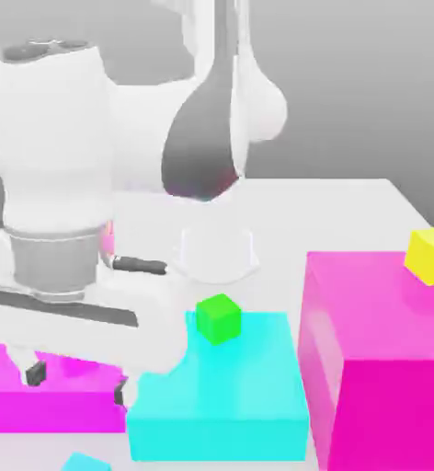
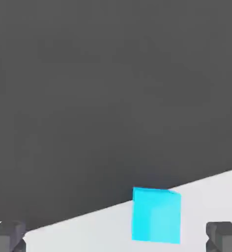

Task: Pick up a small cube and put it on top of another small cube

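Note:
The small cyan cube (image 2: 156, 215) rests on the white table near its edge, seen in the hand view between the lines of my two dark fingertips (image 2: 7, 236). Its top corner also pokes in at the exterior view's lower edge, the small cyan cube (image 1: 83, 463). My gripper (image 1: 78, 384) hangs above it, open and holding nothing, jaws spread wide; in the hand view the gripper (image 2: 116, 242) is well apart from the cube. A small green cube (image 1: 219, 318) sits on a large flat cyan block (image 1: 221, 405). A small yellow cube (image 1: 430, 255) sits on a tall magenta block (image 1: 377, 368).
A flat magenta block (image 1: 37, 400) lies on the exterior view's left, under the hand. The arm's white body (image 1: 55, 156) stands behind it. The white table (image 1: 349, 212) stretches behind the blocks.

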Controlling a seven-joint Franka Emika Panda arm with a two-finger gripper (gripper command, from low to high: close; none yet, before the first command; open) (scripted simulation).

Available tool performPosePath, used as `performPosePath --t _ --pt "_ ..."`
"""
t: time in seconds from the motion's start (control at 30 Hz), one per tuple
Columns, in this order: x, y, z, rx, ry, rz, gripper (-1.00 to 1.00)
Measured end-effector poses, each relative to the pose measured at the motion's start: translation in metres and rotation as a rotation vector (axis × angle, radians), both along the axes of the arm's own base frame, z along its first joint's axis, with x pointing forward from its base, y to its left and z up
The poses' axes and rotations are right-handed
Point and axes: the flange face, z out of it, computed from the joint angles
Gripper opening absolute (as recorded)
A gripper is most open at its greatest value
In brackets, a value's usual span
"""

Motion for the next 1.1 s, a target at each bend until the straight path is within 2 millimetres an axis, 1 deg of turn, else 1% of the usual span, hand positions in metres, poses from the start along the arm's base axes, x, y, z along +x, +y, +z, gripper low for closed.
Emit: performPosePath --t 0.1,0.23,0.27,0.43,0.47,0.5,0.53,0.6,0.63,0.67,0.7,0.73,0.8,0.9,0.93,0.97,1.07,1.1 --pt "-0.007 -0.013 -0.054 0.006 0.068 -0.029 0.00" --pt "-0.010 -0.017 -0.116 0.007 0.088 -0.037 0.00" --pt "-0.010 -0.017 -0.127 0.007 0.089 -0.038 -1.00" --pt "-0.010 -0.017 -0.127 0.008 0.089 -0.038 -1.00" --pt "-0.011 -0.017 -0.132 0.008 0.089 -0.038 -1.00" --pt "-0.010 -0.017 -0.127 0.008 0.089 -0.038 -1.00" --pt "-0.010 -0.017 -0.117 0.007 0.089 -0.038 -1.00" --pt "-0.010 -0.017 -0.091 0.008 0.089 -0.038 -1.00" --pt "-0.009 -0.020 -0.075 0.003 0.082 -0.037 -1.00" --pt "-0.002 -0.021 -0.054 -0.009 0.060 -0.010 -1.00" --pt "0.004 -0.006 -0.037 -0.010 0.052 0.047 -1.00" --pt "0.009 0.015 -0.021 -0.010 0.044 0.115 -1.00" --pt "0.014 0.063 0.011 -0.008 0.035 0.269 -1.00" --pt "0.010 0.137 0.056 -0.010 0.025 0.507 -1.00" --pt "0.005 0.167 0.071 -0.012 0.022 0.597 -1.00" --pt "-0.003 0.204 0.086 -0.016 0.019 0.703 -1.00" --pt "-0.036 0.281 0.130 -0.033 0.010 0.967 -1.00" --pt "-0.049 0.299 0.144 -0.040 0.007 1.043 -1.00"
